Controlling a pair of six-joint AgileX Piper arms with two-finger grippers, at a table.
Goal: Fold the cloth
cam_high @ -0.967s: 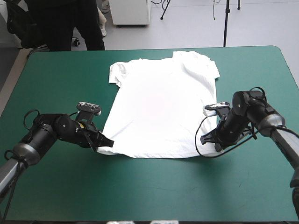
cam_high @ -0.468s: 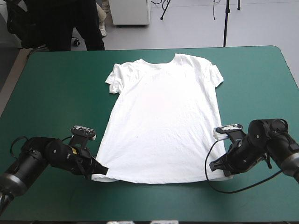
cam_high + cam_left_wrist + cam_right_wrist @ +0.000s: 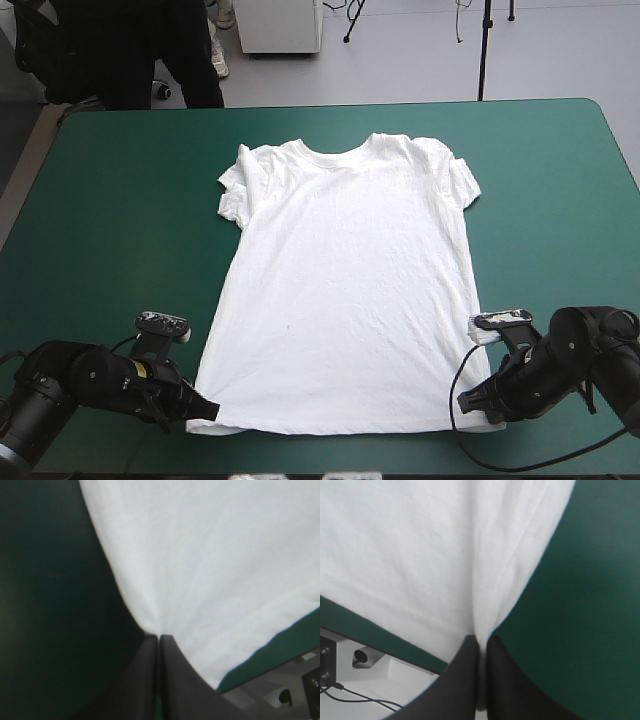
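Observation:
The white T-shirt [image 3: 345,290] lies spread flat on the teal-green table, collar toward the far edge, hem close to the near edge. My left gripper [image 3: 207,410] is shut on the T-shirt at its near left hem corner; in the left wrist view the cloth [image 3: 215,565] fans out from the closed fingertips [image 3: 159,639]. Over at the near right hem corner, my right gripper [image 3: 478,402] is shut on the T-shirt, and the right wrist view shows cloth [image 3: 425,550] pinched into a crease at the fingertips [image 3: 480,642]. Both sleeves are slightly bunched.
Bare teal-green cover [image 3: 110,220] stretches left and right of the shirt and beyond the collar. The table's near edge [image 3: 380,637] runs just in front of both held corners.
Both grippers have pulled the hem corners toward the near edge. The shirt slid along with them and stretched out flatter and longer.

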